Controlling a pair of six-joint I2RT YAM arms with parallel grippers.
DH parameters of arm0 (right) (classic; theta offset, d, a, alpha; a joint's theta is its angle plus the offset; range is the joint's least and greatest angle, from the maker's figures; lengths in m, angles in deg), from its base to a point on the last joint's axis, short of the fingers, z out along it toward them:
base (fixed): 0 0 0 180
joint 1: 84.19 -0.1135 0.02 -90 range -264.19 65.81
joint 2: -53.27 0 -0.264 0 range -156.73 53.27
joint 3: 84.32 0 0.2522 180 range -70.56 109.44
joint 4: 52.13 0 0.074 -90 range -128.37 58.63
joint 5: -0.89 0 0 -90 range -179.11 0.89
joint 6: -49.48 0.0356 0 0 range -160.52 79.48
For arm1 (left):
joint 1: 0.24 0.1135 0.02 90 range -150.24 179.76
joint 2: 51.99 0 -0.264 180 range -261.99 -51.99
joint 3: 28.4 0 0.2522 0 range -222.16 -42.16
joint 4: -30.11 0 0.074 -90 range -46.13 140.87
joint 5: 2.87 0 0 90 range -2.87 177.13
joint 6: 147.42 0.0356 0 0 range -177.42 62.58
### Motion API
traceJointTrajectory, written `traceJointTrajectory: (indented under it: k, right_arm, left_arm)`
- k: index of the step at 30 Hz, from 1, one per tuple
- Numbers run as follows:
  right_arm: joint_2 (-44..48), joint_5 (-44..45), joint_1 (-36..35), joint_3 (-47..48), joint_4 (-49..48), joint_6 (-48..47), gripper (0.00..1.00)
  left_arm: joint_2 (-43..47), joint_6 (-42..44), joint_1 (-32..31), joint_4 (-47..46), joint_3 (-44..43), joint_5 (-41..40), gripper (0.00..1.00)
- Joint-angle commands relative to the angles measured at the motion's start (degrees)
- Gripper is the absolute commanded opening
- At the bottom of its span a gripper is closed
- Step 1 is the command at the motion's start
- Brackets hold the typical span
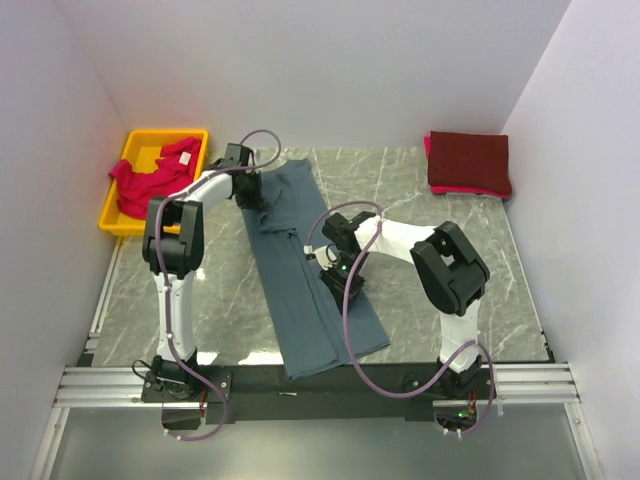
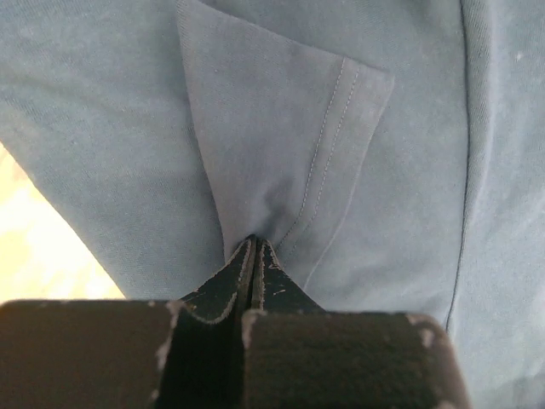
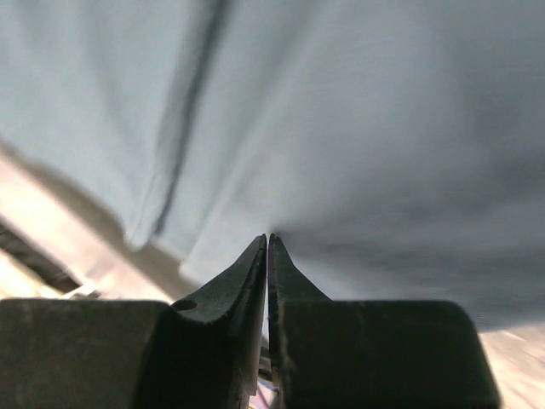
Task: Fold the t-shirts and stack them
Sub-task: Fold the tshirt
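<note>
From above, we see the blue-grey trousers (image 1: 312, 305) stretched long on the table (image 1: 427, 326), with the left gripper (image 1: 256, 198) at their far end and the right gripper (image 1: 322, 262) mid-length. Left of the left gripper, a red shirt (image 1: 135, 185) hangs over the bin (image 1: 165, 138). Well right of the right gripper lies the maroon shirt (image 1: 468, 158).

At the left wrist, our fingers (image 2: 223, 285) are pressed together on a fold of blue-grey cloth.

At the right wrist, they likewise pinch a ridge of it.

Bin (image 1: 160, 135) far left; spread trousers (image 1: 305, 310) centre; folded stack (image 1: 468, 160) far right.

left gripper (image 2: 254, 242) and right gripper (image 3: 268, 239), jaws together
</note>
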Motion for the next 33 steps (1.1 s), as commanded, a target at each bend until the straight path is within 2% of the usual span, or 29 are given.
traceJointTrajectory:
  k: [1,6,10,14,17,21,22,27,33]
  right_arm:
    - [5.69,-9.91,2.34,0.90,1.44,-0.89,0.11]
    - [8.86,-12.46,10.34,3.62,0.82,0.25,0.13]
    - [8.43,-11.41,16.76,7.14,-0.93,2.19,0.14]
    - [6.94,-8.69,19.14,12.41,-4.88,5.60,0.14]
    - [4.83,-8.16,19.84,17.50,-7.86,9.03,0.15]
    - [1.32,-8.07,19.76,22.25,-11.57,13.33,0.15]
    - [0.61,-8.16,19.76,22.79,-12.09,13.87,0.15]
    - [-3.69,-10.18,19.49,24.37,-15.96,18.62,0.16]
    - [-6.07,-10.01,17.12,21.75,-19.47,22.49,0.17]
  left_arm:
    - [-6.98,3.75,-1.89,1.88,-6.39,2.44,0.01]
    - [-14.11,6.48,-5.06,3.91,-18.62,3.06,0.01]
    - [-17.55,9.90,-5.23,3.91,-29.51,8.07,0.00]
    - [-12.82,12.81,-4.45,1.98,-30.34,8.86,0.09]
    - [-3.34,13.34,-3.31,-1.44,-23.41,10.44,0.06]
    - [9.23,13.16,-2.42,-1.90,-9.00,16.49,0.00]
    - [12.91,13.25,-2.42,-1.37,-3.06,17.21,0.00]
    - [19.44,9.66,-2.25,-3.38,14.37,20.81,0.01]
    - [19.19,5.70,-2.33,-5.23,21.87,24.24,0.01]
